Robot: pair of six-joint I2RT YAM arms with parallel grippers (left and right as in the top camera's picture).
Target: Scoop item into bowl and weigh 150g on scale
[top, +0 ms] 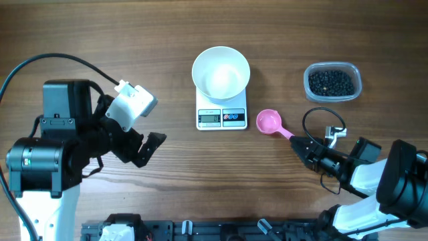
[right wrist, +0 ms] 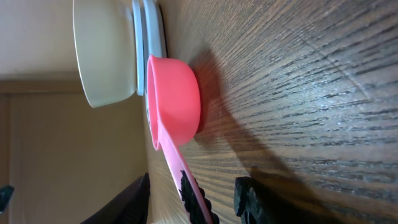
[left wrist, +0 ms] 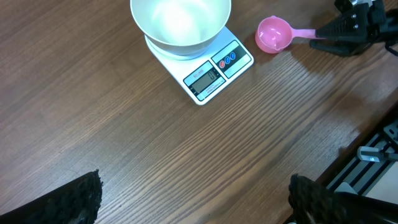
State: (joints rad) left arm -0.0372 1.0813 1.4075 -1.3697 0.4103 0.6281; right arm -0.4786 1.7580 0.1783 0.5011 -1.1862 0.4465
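The white bowl (top: pixel 221 71) (left wrist: pixel 180 25) (right wrist: pixel 102 53) stands empty on the white scale (top: pixel 222 118) (left wrist: pixel 214 71). The black bean-like item (top: pixel 330 82) fills a clear tub at the back right. A pink scoop (top: pixel 269 122) (left wrist: pixel 272 34) (right wrist: pixel 177 102) rests on the table right of the scale, its handle pointing toward my right gripper (top: pixel 299 144) (right wrist: pixel 217 186). The jaws stand partly open around the handle's end. The handle lies between the fingers, and a gap shows on each side. My left gripper (top: pixel 150 144) (left wrist: pixel 193 190) hangs wide open and empty over bare wood at the left.
The clear plastic tub (top: pixel 356 75) sits at the back right of the wooden table. A black cable (top: pixel 321 114) loops above the right gripper. A dark rail (top: pixel 214 231) runs along the table's front edge.
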